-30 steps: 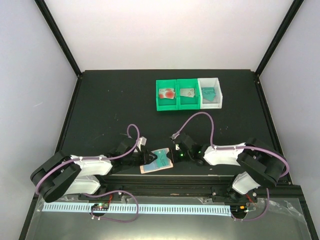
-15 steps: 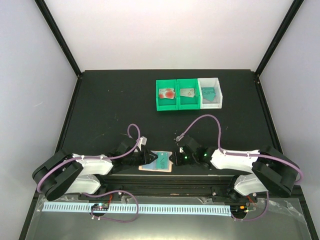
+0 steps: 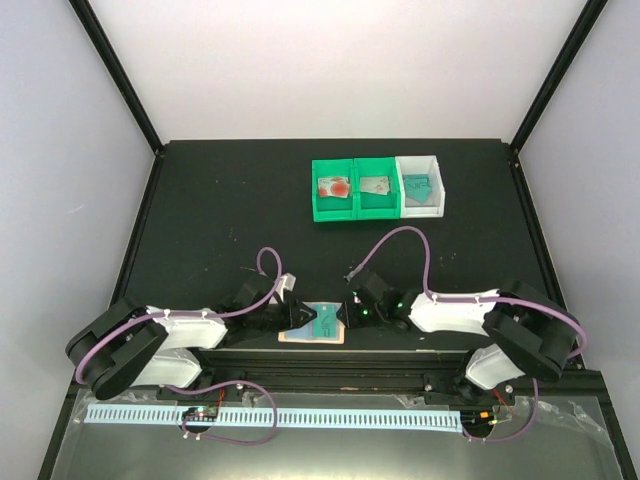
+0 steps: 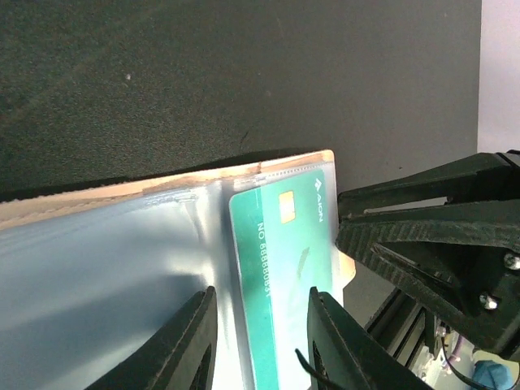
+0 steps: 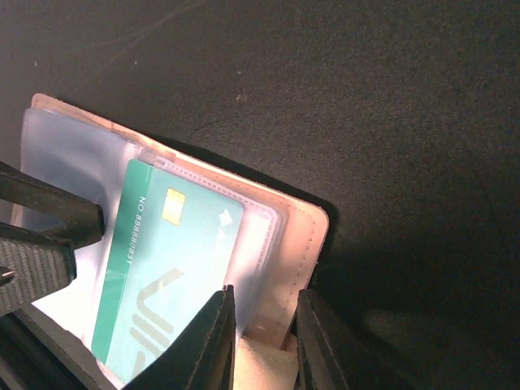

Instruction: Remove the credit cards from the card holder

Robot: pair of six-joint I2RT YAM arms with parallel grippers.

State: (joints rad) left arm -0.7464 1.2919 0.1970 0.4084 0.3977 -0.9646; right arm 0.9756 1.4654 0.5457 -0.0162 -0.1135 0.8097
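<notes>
holding nothing; left end effector (image 4: 262, 299), right end effector (image 5: 264, 296) seemingly ajar

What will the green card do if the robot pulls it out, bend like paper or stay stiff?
Probably stay stiff: the teal card lies flat with straight edges, like hard plastic. It looks thin and small, so it is likely light. Its smooth face inside the clear pocket of the card holder suggests it may slide out easily.

card holder (image 4: 97, 268): runs off left edge | teal card (image 4: 280, 276): bottom cut off (frame edge)
</notes>
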